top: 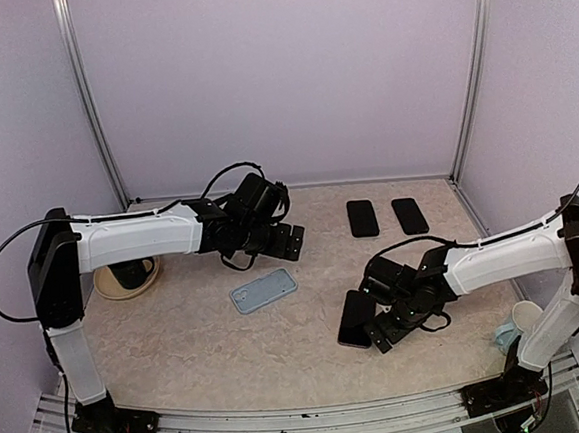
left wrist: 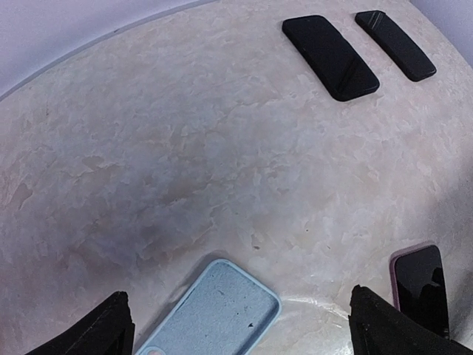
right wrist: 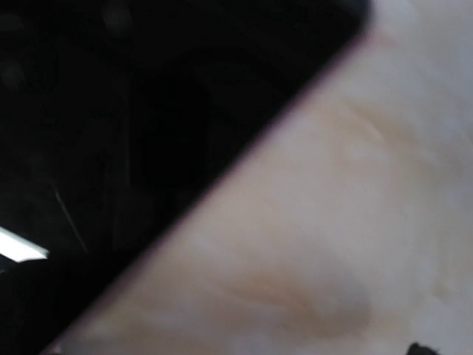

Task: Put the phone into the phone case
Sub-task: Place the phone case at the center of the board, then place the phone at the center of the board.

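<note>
Top external view shows both grippers with fingers spread wide. The left gripper (top: 289, 241) hangs empty toward the table's (top: 199, 344) back edge, and the right gripper (top: 375, 328) sits low against the dark phone (top: 355, 319) toward the right-front. The light blue phone case (top: 263, 290) lies mid-table, seemingly open side up, apart from the phone. My worry is that the phone lies flat, so the fingers may skid it along or lift it crooked and miss the case's rim. The surface is pale and marbled, enclosed by plain lilac walls (top: 279, 77).

I see a pale blue phone case (left wrist: 214, 314), a black phone (left wrist: 419, 285) edged in pink, and a cream, marble-mottled desk (left wrist: 185, 148).
</note>
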`<action>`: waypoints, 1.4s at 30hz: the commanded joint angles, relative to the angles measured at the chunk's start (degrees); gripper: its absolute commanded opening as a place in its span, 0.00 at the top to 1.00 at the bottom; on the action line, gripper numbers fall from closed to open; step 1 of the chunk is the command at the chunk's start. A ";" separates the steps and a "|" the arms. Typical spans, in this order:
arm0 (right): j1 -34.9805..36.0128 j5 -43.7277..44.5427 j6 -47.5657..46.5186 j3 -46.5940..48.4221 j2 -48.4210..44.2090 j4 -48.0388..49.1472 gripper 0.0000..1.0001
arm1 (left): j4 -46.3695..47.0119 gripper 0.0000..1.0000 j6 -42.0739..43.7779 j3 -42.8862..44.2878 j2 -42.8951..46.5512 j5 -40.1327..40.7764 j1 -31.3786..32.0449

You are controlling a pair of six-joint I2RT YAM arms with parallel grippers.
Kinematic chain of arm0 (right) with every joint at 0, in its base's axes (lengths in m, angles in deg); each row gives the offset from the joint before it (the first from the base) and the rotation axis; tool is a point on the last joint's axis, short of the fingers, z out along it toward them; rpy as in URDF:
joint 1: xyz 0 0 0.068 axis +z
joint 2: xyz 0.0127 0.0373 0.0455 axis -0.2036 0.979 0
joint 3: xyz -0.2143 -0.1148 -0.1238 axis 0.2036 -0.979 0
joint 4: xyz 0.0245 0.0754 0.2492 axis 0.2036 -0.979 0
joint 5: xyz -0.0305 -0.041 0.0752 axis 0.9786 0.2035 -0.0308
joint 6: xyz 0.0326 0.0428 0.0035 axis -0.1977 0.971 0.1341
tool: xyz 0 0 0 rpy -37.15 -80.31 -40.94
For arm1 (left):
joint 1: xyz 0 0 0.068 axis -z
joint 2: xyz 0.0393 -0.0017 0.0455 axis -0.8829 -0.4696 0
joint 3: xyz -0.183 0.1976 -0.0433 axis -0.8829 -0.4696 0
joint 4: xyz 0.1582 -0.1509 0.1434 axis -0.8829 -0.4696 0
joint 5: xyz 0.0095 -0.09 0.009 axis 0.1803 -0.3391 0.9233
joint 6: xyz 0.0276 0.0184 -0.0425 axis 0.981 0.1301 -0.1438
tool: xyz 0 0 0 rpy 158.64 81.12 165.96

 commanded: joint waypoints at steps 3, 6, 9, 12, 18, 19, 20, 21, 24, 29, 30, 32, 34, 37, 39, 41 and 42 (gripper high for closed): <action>3.00 3.25 -2.19 4.67 6.73 1.83 0.00 | 1.51 0.01 -3.52 -3.72 3.11 3.06 0.15; 3.21 5.23 -3.56 7.31 9.79 1.98 0.00 | 1.90 0.01 -3.88 -4.95 4.35 3.50 0.02; 3.29 7.26 -5.94 10.05 12.71 2.65 0.00 | 2.19 0.01 -4.05 -5.80 5.18 3.70 0.01; 3.29 8.17 -9.49 12.67 15.28 3.79 0.00 | 2.18 0.01 -4.09 -6.10 5.52 3.70 0.01; 3.06 8.93 -17.39 16.44 18.50 6.35 0.00 | 2.00 0.01 -4.35 -6.72 5.54 3.70 0.01; 2.73 8.12 -18.64 16.78 18.78 7.02 0.00 | 1.96 0.01 -4.41 -6.80 5.67 3.70 -0.01; 2.31 7.07 -20.00 17.01 19.05 7.68 0.00 | 2.06 0.01 -4.44 -6.88 5.82 3.78 -0.01; 1.58 5.83 -21.85 17.08 19.24 8.59 0.00 | 2.09 0.01 -4.40 -6.99 5.97 3.90 0.01; -1.53 1.37 -24.85 17.74 19.56 10.89 0.00 | 2.09 0.01 -4.44 -7.08 6.28 3.80 -0.03; -5.33 -2.94 -30.22 20.56 20.48 12.53 0.00 | 1.90 0.01 -4.53 -7.15 6.38 3.70 0.07; -5.91 -3.88 -31.49 21.11 20.72 12.56 0.00 | 1.79 0.01 -4.53 -7.16 6.45 3.82 0.10; -7.35 -6.30 -33.44 22.07 21.39 12.95 0.00 | 1.74 0.01 -4.53 -7.33 6.63 3.96 0.09; -9.09 -8.43 -34.73 22.97 22.17 13.11 0.00 | 1.74 0.01 -4.53 -7.44 6.86 4.09 0.10; -12.11 -12.03 -35.74 23.92 22.87 14.03 0.00 | 1.82 0.01 -4.66 -7.78 7.04 3.98 0.07; -13.86 -13.99 -36.23 24.92 23.53 14.08 0.00 | 1.98 0.01 -4.83 -7.97 6.99 3.84 0.10; -15.71 -16.01 -36.40 25.85 24.18 14.19 0.00 | 2.17 0.01 -4.94 -8.24 6.93 3.72 0.18; -16.31 -16.90 -36.66 26.20 24.56 14.39 0.00 | 2.11 0.01 -4.96 -8.22 6.87 3.63 0.19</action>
